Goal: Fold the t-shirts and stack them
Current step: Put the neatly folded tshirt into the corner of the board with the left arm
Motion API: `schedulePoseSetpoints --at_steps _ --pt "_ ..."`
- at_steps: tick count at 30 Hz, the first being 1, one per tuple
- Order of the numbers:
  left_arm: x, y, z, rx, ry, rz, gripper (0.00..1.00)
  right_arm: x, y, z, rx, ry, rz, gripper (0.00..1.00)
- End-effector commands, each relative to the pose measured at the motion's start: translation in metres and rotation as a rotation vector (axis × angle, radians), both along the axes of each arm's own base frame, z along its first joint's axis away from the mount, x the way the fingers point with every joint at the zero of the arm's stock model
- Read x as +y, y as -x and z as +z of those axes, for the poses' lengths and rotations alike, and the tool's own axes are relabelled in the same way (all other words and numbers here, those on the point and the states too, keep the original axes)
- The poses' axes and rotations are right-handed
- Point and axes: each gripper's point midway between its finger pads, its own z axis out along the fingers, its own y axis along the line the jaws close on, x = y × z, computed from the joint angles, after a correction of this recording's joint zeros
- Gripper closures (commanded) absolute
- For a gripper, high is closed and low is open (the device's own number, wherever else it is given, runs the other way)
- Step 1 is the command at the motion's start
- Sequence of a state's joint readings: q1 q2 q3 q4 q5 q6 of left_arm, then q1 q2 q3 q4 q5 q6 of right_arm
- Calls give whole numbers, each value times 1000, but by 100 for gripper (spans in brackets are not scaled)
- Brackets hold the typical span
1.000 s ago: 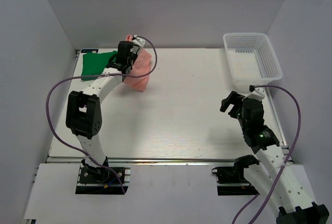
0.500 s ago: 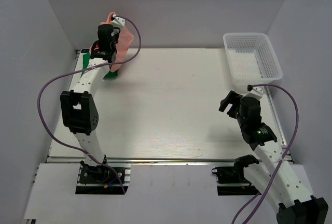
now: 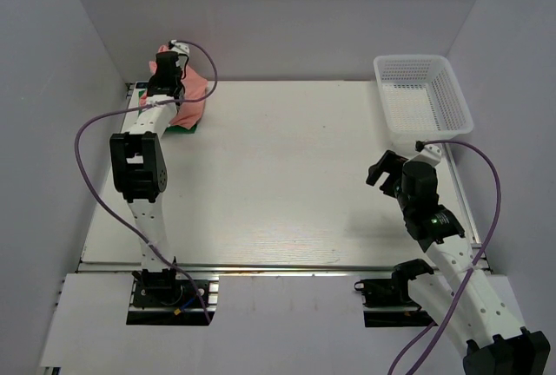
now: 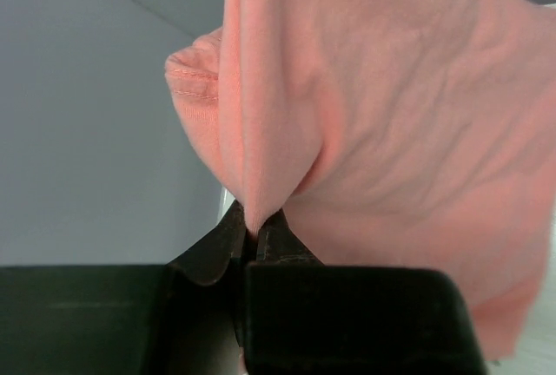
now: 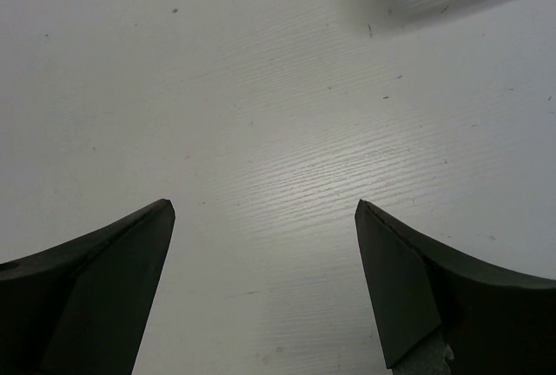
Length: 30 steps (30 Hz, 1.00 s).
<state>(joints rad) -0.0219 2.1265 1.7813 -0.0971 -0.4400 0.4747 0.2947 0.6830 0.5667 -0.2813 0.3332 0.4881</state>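
Pink cloth fills most of the left wrist view: the pink shirt [image 4: 391, 132] hangs from the left gripper [image 4: 256, 229], whose jaws are pinched tight on a fold near its hem. In the top view this gripper is at the upper left of the frame, raised over the back left corner of the table [image 3: 287, 175], and the shirt drapes down and to the right from it in a loose bunch. At the bunch's lower edge a sliver of the green shirt [image 3: 181, 129] shows, lying flat on the table; the rest of it is hidden by the arm and the pink cloth, so whether the two shirts touch cannot be told. The right gripper [image 3: 383, 172] is at the right of the frame, just below the white basket [image 3: 413, 59] in the upper right corner. Its jaws stand wide apart with nothing between them, over bare table.
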Motion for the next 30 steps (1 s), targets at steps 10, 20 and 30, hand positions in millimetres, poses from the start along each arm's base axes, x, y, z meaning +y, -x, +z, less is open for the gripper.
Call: schedulePoseSetpoints --at_steps 10,20,30 --pt "67 -10 19 -119 4 231 100 7 -9 28 -47 5 48 10" --pt "84 -6 29 -161 -11 338 0 8 -9 20 9 52 77 10" --pt "62 -8 26 -125 146 265 0 12 -10 12 24 46 97 10"
